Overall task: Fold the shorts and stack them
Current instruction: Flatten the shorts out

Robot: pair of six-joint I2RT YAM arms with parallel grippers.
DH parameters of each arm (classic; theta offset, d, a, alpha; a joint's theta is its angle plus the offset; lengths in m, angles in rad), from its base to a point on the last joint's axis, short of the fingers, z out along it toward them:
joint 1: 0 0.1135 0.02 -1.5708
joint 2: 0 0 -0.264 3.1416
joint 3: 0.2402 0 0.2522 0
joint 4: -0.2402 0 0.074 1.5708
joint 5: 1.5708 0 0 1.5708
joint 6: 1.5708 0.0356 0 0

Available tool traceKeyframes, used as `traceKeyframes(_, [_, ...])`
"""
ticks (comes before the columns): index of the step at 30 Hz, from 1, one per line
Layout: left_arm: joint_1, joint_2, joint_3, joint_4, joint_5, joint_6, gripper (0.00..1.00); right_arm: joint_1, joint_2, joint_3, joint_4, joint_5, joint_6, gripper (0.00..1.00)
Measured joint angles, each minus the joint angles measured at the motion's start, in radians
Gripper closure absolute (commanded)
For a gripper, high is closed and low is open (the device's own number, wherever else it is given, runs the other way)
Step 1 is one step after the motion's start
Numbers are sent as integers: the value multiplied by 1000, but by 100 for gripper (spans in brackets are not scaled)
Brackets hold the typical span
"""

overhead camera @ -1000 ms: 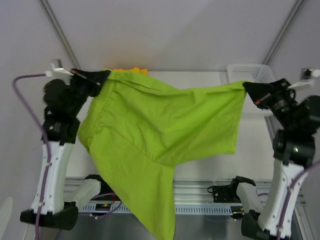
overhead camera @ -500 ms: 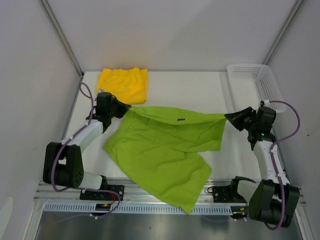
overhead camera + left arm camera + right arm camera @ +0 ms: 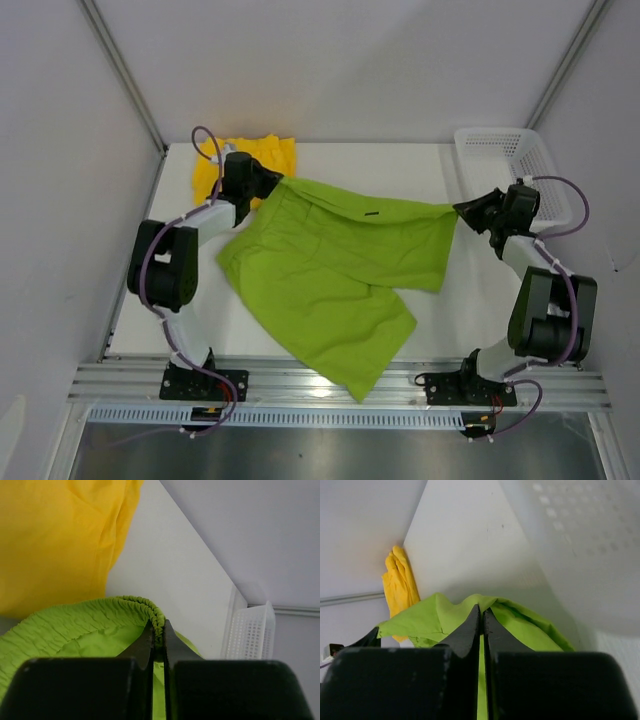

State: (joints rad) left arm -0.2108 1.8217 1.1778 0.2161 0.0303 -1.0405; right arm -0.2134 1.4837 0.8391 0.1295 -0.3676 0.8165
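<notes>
The lime green shorts (image 3: 335,265) are spread out over the table, one leg hanging over the near edge. My left gripper (image 3: 272,184) is shut on their gathered waistband (image 3: 150,612) at the far left corner. My right gripper (image 3: 465,212) is shut on the green fabric (image 3: 485,602) at the far right corner. The bright yellow shorts (image 3: 250,160) lie folded at the far left, partly behind my left arm; they also show in the left wrist view (image 3: 55,545) and the right wrist view (image 3: 397,582).
A white mesh basket (image 3: 515,160) stands at the far right corner, close behind my right gripper; it also shows in the left wrist view (image 3: 250,632). White walls enclose the table on the left, back and right.
Both grippers came down from a raised hold and carried the green shorts toward the far side. The shorts' waistband is still held above the table, its far left corner beside the yellow pair.
</notes>
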Motion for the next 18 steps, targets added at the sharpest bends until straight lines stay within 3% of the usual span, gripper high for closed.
traceKeyframes(3, [0,105,79,17,1,-11,95,-3,107,63,47,26,22,99])
traceKeyframes(4, [0,143,112,19,4,-15,75,-6,147,87,59,37,31,90])
traceKeyframes(5, [0,182,147,26,11,-13,65,-7,178,105,71,48,40,76])
traceKeyframes(6, [0,218,184,29,25,-19,51,-8,213,127,80,58,51,35])
traceKeyframes(7, [0,253,222,27,36,-16,25,-10,247,147,94,58,66,24])
traceKeyframes(8, [0,277,251,28,45,-15,17,-10,264,164,135,29,74,13])
traceKeyframes(10, [0,319,318,7,63,-4,1,6,265,212,161,50,69,7])
traceKeyframes(18, [5,251,403,-129,39,117,1,37,182,222,98,157,-6,9])
